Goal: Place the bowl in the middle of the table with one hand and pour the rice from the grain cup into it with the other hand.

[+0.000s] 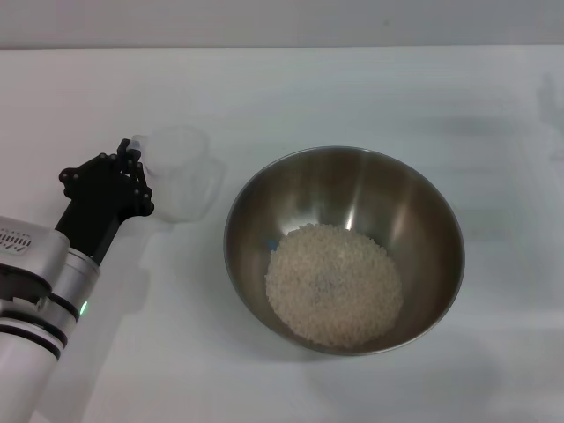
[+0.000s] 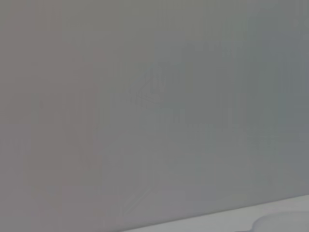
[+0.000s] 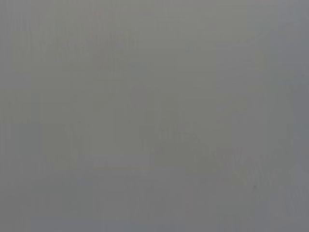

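Jaws of the left gripper pinch the grain cup beside the bowl.

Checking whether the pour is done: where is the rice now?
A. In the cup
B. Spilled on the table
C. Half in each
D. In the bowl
D: the rice lies heaped in the bowl, while the cup by the left hand looks empty.

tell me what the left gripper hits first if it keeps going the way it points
The grain cup: the left gripper is already at its near side, aimed up-table. Contact can't be judged from this view.
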`<state>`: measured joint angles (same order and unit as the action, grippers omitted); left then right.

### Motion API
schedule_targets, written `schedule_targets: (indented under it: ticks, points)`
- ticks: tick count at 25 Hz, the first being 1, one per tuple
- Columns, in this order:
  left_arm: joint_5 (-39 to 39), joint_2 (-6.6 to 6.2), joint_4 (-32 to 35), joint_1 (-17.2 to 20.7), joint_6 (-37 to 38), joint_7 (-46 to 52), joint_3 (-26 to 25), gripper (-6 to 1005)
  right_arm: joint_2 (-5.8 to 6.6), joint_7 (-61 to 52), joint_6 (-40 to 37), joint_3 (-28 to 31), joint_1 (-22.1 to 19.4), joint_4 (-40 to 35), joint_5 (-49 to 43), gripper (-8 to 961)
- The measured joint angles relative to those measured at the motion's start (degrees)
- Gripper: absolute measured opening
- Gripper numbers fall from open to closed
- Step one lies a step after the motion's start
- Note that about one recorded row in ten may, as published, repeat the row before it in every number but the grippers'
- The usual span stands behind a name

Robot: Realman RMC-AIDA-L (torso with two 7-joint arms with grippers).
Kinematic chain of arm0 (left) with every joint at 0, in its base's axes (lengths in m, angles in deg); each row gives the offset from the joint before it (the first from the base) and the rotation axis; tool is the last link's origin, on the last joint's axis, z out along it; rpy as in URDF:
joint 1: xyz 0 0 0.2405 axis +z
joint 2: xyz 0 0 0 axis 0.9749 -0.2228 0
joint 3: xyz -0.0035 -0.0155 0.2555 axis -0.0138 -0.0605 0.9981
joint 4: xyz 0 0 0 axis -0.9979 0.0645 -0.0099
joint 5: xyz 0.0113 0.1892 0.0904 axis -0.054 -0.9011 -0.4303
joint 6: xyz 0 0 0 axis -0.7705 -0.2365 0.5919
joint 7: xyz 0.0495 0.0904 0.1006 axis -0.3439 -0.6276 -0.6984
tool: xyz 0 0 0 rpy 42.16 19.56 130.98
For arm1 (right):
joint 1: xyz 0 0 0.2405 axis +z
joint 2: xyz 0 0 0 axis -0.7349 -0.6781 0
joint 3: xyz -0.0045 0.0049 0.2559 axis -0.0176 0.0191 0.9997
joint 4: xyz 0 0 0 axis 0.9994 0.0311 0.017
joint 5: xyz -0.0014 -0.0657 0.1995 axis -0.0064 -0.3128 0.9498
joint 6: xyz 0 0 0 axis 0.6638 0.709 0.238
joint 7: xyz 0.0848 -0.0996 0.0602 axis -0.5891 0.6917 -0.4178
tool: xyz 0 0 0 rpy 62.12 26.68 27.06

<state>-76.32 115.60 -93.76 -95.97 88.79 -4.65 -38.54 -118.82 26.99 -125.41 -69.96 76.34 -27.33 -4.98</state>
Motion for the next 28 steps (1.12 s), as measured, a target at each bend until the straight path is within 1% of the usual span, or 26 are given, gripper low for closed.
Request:
schedule_targets:
  ticks: [13, 19, 22, 24, 28]
  points:
    - [0.0, 0.0, 0.0, -0.3, -2.2, 0.1, 0.4, 23, 0.05, 0.0, -0.1, 0.0, 0.0, 0.0, 0.0, 467]
    - [-0.4, -0.19, 0.0, 0.9, -2.2, 0.3, 0.6, 179, 0.15, 0.0, -0.1, 0.0, 0.0, 0.0, -0.3, 467]
    - [-0.5, -0.24, 0.0, 1.4, -2.0, 0.3, 0.6, 179, 0.17, 0.0, -0.1, 0.0, 0.1, 0.0, -0.3, 467]
    - [-0.6, -0.32, 0.2, 2.5, -1.0, 0.3, 0.6, 179, 0.23, 0.0, 0.1, 0.0, 0.2, 0.1, -0.3, 467]
    - [-0.6, -0.38, 0.5, 3.6, 0.1, 0.3, 0.6, 179, 0.29, 0.0, 0.4, 0.0, 0.4, 0.3, -0.1, 467]
